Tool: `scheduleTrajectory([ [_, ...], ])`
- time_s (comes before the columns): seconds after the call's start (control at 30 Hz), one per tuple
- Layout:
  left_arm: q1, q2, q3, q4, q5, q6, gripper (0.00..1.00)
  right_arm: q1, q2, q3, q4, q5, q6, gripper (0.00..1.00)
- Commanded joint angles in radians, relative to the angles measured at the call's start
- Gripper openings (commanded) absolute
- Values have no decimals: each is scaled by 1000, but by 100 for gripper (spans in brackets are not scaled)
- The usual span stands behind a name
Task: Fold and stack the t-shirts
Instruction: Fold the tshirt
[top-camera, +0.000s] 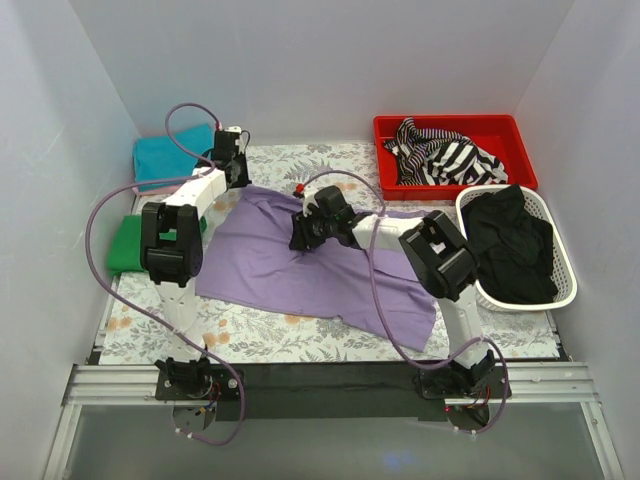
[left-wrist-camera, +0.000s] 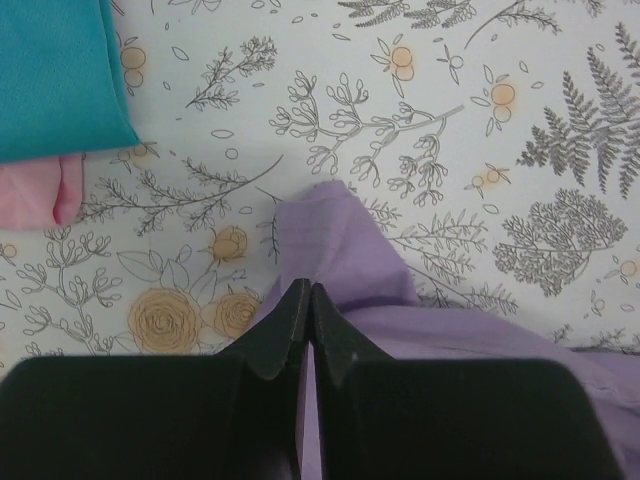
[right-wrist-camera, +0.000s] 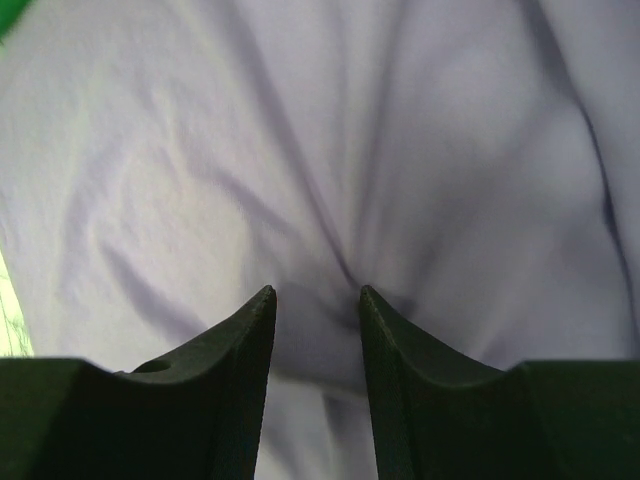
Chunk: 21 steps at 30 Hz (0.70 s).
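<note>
A lavender t-shirt (top-camera: 300, 270) lies spread and creased on the floral table. My left gripper (top-camera: 237, 165) is at its far left corner. In the left wrist view this gripper (left-wrist-camera: 305, 290) is shut on a raised flap of the lavender t-shirt (left-wrist-camera: 340, 235). My right gripper (top-camera: 300, 232) is down on the middle of the shirt. Its jaws (right-wrist-camera: 315, 295) stand apart, tips against the lavender t-shirt (right-wrist-camera: 330, 150), whose creases run together between them. A folded teal t-shirt (top-camera: 160, 155) (left-wrist-camera: 55, 75) lies on a pink one (left-wrist-camera: 35, 190) at the far left, and a folded green one (top-camera: 125, 245) sits nearer.
A red bin (top-camera: 390, 125) at the back right holds striped black-and-white clothes. Beside it, a white basket (top-camera: 565, 285) holds black cloth. Grey walls close the table on three sides. Purple cables loop over both arms.
</note>
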Motion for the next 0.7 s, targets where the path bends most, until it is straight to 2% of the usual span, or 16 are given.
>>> scheduleTrajectory([
  [0.0,0,-152,-37,12,41,-27,0,-9,-174,-96,-139,115,-53,46],
  [0.07,-2,-177,-77,15,58,-38,0,-26,-266,-135,-171,177,-56,46],
  [0.23,-5,-267,-193,73,68,-65,0,-89,-318,-115,-323,240,-79,48],
  [0.33,-6,-272,-194,58,61,-59,0,-97,-364,-176,-345,375,-75,47],
  [0.47,-6,-263,-189,49,62,-42,0,-140,-392,-223,-400,457,-89,47],
  [0.67,-8,-273,-204,39,76,-52,0,-256,-437,-320,-414,491,-72,47],
])
